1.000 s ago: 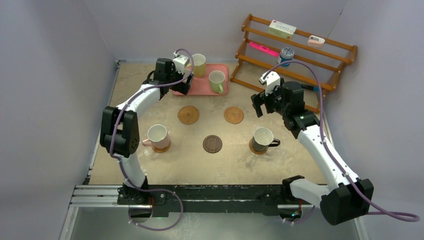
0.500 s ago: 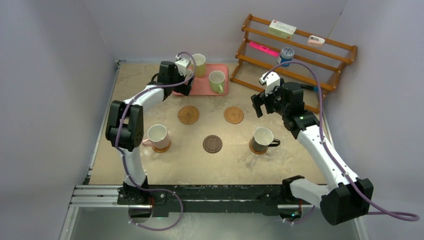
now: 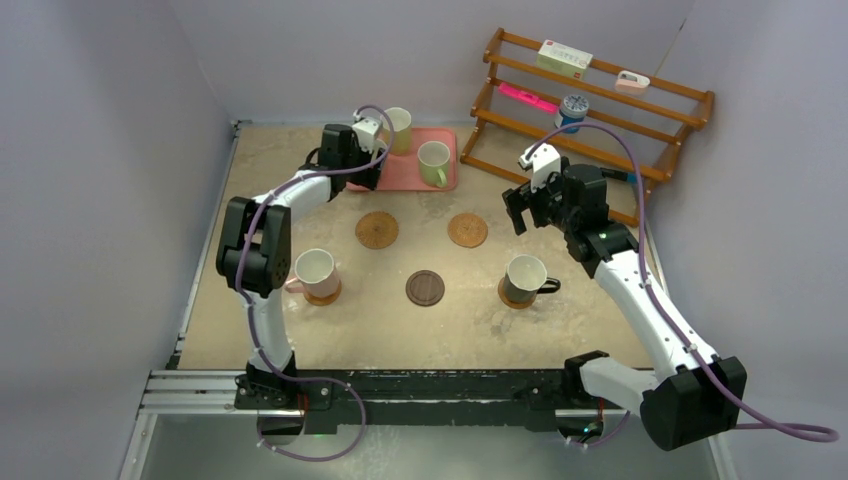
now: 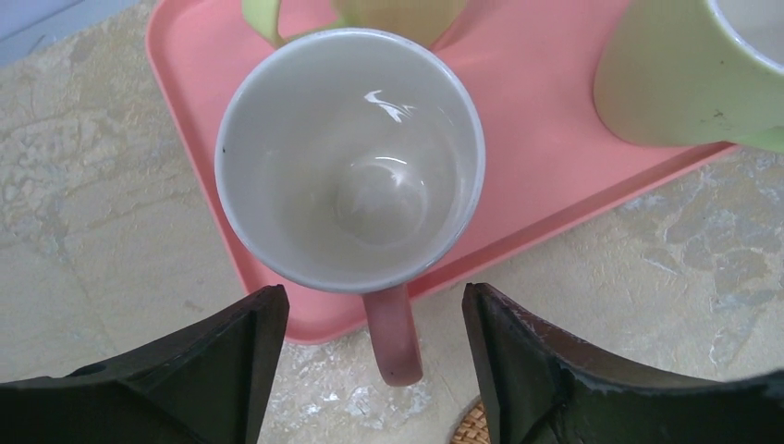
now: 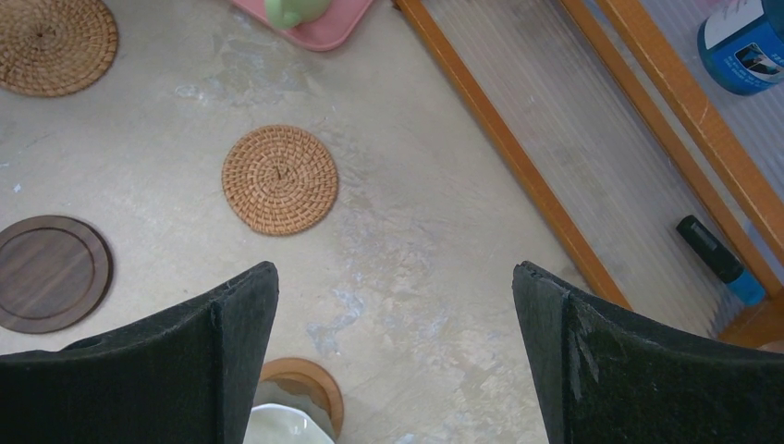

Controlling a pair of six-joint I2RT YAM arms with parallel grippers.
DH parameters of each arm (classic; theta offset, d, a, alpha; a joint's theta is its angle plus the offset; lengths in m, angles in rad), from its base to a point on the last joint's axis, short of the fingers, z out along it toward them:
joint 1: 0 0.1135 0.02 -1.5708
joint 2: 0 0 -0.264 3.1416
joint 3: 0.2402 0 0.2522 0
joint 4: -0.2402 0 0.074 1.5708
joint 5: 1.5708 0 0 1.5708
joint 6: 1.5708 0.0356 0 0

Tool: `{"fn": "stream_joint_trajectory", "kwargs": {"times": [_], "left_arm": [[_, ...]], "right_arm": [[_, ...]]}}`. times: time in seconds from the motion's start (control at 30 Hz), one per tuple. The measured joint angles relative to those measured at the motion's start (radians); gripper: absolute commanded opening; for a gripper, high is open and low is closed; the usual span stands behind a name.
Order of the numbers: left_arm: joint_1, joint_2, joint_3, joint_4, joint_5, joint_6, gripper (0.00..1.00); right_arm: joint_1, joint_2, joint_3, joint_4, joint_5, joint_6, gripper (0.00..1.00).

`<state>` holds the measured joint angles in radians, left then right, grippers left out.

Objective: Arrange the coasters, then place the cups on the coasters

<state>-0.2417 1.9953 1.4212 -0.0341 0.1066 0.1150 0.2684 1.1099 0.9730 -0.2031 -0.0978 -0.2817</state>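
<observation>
A pink cup with a white inside stands at the near left corner of the pink tray. Its handle sticks out over the table between the fingers of my left gripper, which stand apart on either side without touching it. My left gripper hides this cup from above. On the tray also stand a pale yellow cup and a green cup. Another pink cup and a black cup each sit on a coaster. Two woven coasters and a dark brown coaster lie bare. My right gripper hovers open and empty.
A wooden rack stands at the back right with a blue-and-white can, a box and small items on its rails. In the right wrist view a black marker lies behind the rack's lower rail.
My left arm has pushed a little further toward the tray's near corner, its elbow swinging right. The right arm has not moved.
</observation>
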Motion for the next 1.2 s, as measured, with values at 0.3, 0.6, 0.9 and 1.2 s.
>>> {"fn": "stream_joint_trajectory", "kwargs": {"times": [0.3,0.6,0.9,1.2], "left_arm": [[0.000,0.005,0.019,0.019,-0.003,0.000,0.64],[0.000,0.010,0.021,0.018,-0.007,0.000,0.57],[0.000,0.017,0.023,0.017,-0.015,0.000,0.47],[0.002,0.018,0.023,0.017,-0.016,0.000,0.35]], "right_arm": [[0.000,0.000,0.000,0.000,0.002,0.000,0.98],[0.000,0.000,0.000,0.000,0.002,0.000,0.98],[0.000,0.000,0.000,0.000,0.002,0.000,0.98],[0.000,0.000,0.000,0.000,0.002,-0.001,0.98]]}}
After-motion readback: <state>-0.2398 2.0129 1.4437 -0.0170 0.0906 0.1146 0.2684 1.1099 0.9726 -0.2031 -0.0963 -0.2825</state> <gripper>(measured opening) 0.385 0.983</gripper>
